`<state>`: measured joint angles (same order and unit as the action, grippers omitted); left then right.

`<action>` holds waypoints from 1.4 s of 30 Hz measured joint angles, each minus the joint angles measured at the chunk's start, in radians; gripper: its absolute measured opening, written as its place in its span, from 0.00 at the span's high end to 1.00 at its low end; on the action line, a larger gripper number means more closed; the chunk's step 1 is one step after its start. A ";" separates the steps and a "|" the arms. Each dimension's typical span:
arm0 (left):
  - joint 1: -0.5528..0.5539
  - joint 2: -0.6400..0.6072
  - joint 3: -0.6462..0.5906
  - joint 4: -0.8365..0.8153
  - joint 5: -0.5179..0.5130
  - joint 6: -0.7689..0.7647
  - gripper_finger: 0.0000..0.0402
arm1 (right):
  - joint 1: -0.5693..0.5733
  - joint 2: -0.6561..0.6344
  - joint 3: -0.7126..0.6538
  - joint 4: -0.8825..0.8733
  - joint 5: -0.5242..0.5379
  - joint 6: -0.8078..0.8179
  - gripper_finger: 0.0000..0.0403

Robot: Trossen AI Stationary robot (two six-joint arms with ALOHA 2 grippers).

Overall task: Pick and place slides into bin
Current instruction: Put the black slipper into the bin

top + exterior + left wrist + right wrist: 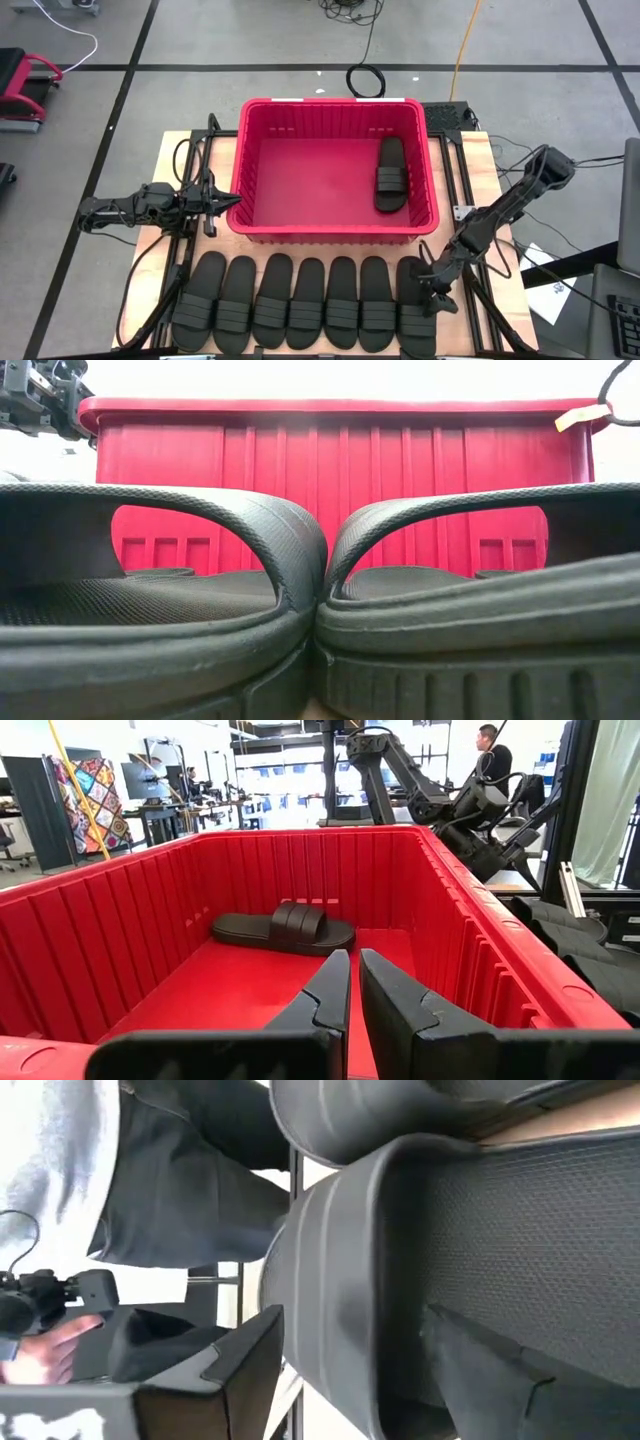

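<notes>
Red bin sits mid-tabletop, and I see one slide lying flat on its floor along the right-hand wall, strap up; the rest of the floor is bare red. Seven more slides lie in a tight row on the tabletop in front of the bin, side by side and touching, heels toward the bin's near wall with a narrow strip of wood between. From table height two of them fill the view, their edges pressed together, the bin's ribbed wall behind. My right pincer is down over the rightmost slide of the row, fingers spread and straddling its strap, one finger over the textured footbed, one outside; not clamped on it. My left pincer hangs level at the bin's left rim, clenched, nothing in it, pointing across the interior. A person stands beyond the tabletop's right edge.
</notes>
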<state>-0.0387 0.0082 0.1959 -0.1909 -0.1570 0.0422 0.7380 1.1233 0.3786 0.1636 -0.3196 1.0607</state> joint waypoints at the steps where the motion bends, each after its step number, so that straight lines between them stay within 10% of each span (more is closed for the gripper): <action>1: 0.000 0.000 0.000 0.000 0.000 0.000 0.92 | 0.006 0.006 0.000 0.001 0.000 0.000 0.43; 11: 0.000 0.000 0.000 0.000 0.000 0.004 0.92 | 0.027 0.143 0.000 0.128 -0.004 -0.049 0.46; 20: 0.000 0.000 0.000 0.000 0.000 0.006 0.92 | 0.028 0.174 0.000 0.346 -0.079 -0.032 0.95; 26: 0.000 0.000 0.000 0.000 0.000 0.007 0.92 | 0.028 0.109 0.036 0.326 -0.078 0.060 0.98; 33: 0.000 0.000 -0.001 0.007 -0.001 0.007 0.92 | 0.027 0.026 0.284 -0.072 -0.126 -0.019 0.99; 42: 0.000 0.000 -0.001 0.008 -0.001 0.002 0.92 | -0.153 -0.018 0.836 -0.847 0.068 -0.373 0.99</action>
<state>-0.0387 0.0086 0.1951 -0.1834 -0.1577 0.0437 0.5849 1.1057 1.2143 -0.6836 -0.2519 0.6873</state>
